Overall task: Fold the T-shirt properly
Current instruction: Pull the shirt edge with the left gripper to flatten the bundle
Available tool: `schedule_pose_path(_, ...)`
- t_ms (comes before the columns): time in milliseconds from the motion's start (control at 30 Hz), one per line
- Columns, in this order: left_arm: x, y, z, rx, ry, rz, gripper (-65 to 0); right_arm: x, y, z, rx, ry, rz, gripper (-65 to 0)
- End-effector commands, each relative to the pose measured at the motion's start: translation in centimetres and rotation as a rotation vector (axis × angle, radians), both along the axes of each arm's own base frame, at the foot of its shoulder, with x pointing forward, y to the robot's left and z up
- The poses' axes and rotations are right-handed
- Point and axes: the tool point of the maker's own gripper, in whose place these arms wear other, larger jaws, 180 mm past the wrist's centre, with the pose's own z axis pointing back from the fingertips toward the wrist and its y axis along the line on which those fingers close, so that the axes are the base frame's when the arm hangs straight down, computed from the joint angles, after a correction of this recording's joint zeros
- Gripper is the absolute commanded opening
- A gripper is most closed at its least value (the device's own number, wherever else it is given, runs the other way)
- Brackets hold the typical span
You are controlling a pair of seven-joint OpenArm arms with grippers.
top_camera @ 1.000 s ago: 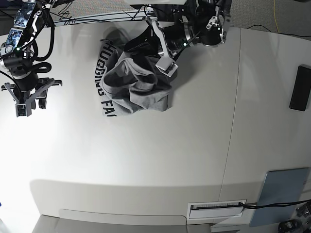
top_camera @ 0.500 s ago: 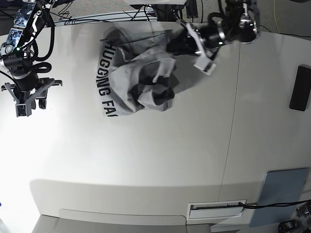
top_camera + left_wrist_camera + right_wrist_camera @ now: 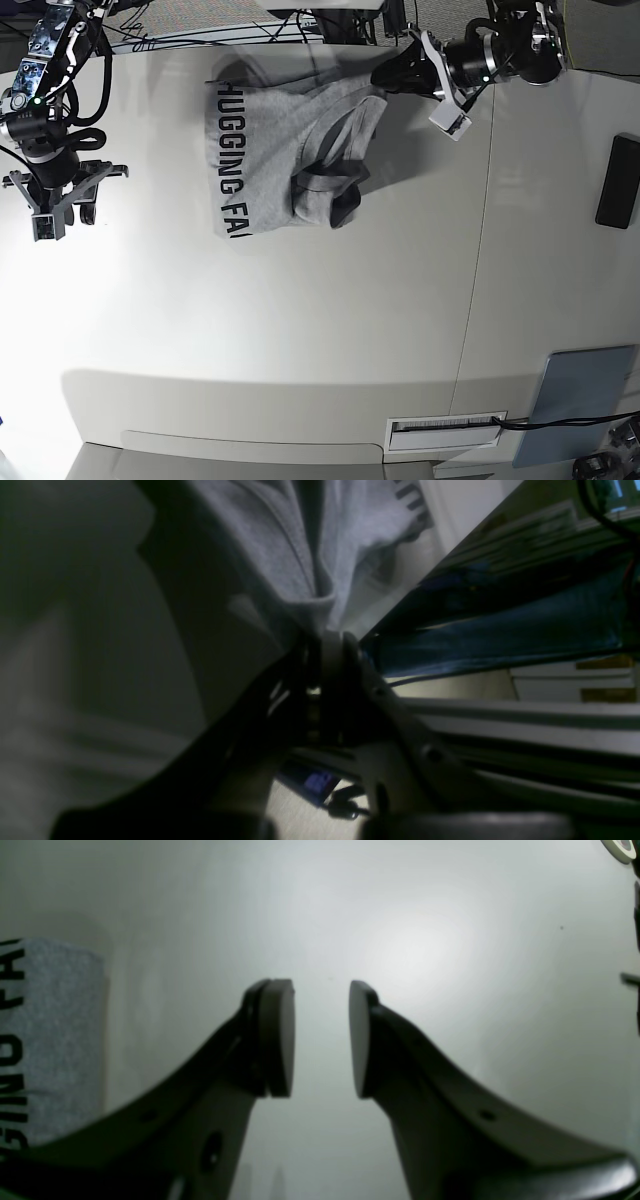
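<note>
One T-shirt (image 3: 280,165), grey, lettered side partly up, lies bunched at the far side of the table (image 3: 300,330). Two arms in view. Left pincer (image 3: 385,80) is clamped on one edge of the T-shirt, pulling it taut off the heap. Right pincer (image 3: 320,1037) hangs above bare table beside the shirt, jaws apart, holding nothing.

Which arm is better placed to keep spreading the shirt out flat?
Left. Its gripper is already shut on the shirt edge; the right gripper hangs open over bare table, apart from it.
</note>
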Motion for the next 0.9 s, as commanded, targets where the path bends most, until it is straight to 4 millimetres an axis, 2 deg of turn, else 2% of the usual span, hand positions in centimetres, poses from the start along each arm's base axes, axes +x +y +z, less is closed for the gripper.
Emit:
schedule_pose_path(0,0.2,0.0,0.8,-0.018,-0.023,-0.004,-65.0,0.5,-0.1,1.3,-0.021,-0.047,0.012,-46.0)
schedule_pose_path(333,-0.1,0.0,2.1,-0.087,-0.025,-0.036,-65.0,0.5,-0.1,1.4,-0.021,-0.048,0.012,-46.0)
schedule_pose_path(467,-0.8,0.1,1.8,-0.081,-0.006,-0.042,-65.0,0.5,-0.1,1.3,-0.021,-0.047,0.012,-46.0)
schedule_pose_path(600,-2.0,0.6,0.5,-0.016,0.012,-0.063,-65.0,0.5,-0.1,1.3,-0.021,-0.047,0.012,-46.0)
schedule_pose_path(700,-2.0,0.7,0.4,-0.006,0.013,-0.061,-65.0,0.5,-0.1,1.3,-0.02,-0.047,0.012,-46.0)
schedule_pose_path(733,-1.9,0.7,0.5,-0.01,0.006,-0.053,-63.3,0.5,-0.1,1.3,-0.021,-0.047,0.012,-46.0)
schedule_pose_path(867,-1.0,1.0,0.3,0.01,-0.023,-0.017,-43.9,0.5,-0.1,1.3,-0.021,-0.046,0.012,-46.0)
